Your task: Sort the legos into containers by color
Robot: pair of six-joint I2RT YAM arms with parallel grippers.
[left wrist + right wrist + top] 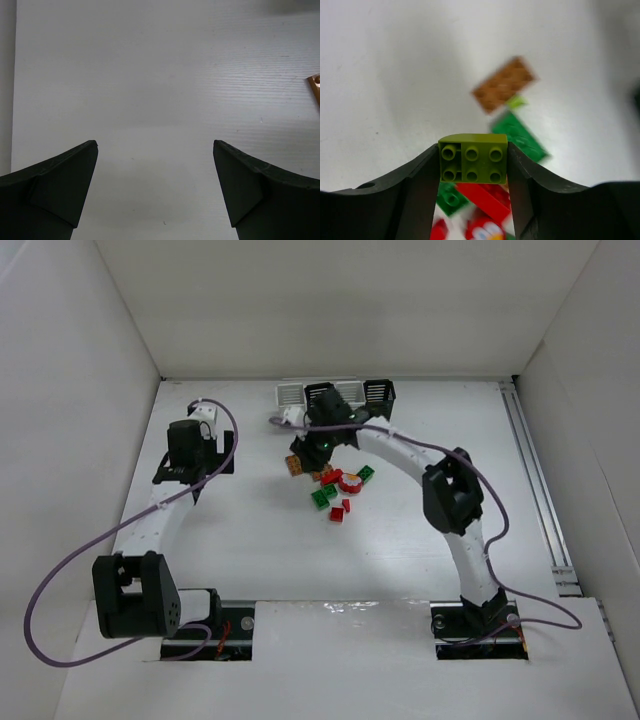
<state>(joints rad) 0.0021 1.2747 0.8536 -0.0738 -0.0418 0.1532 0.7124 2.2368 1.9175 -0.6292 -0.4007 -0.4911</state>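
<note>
My right gripper [473, 162] is shut on a yellow-green lego [473, 158] and holds it above the pile; in the top view that gripper [322, 443] hangs just in front of the bins. Below it lie an orange lego [504, 84], green legos [520, 136] and red legos [485, 196]. The pile [338, 490] sits mid-table, with an orange brick [296, 467] at its left. The slatted bins stand in a row at the back: a white one [289, 395], a black one, a white one [349, 391] and a black one [381, 392] show. My left gripper [155, 187] is open and empty over bare table.
White walls enclose the table on the left, back and right. A metal rail [535, 485] runs along the right side. A purple cable [60, 580] loops off the left arm. An orange lego edge [315, 87] shows at the right of the left wrist view.
</note>
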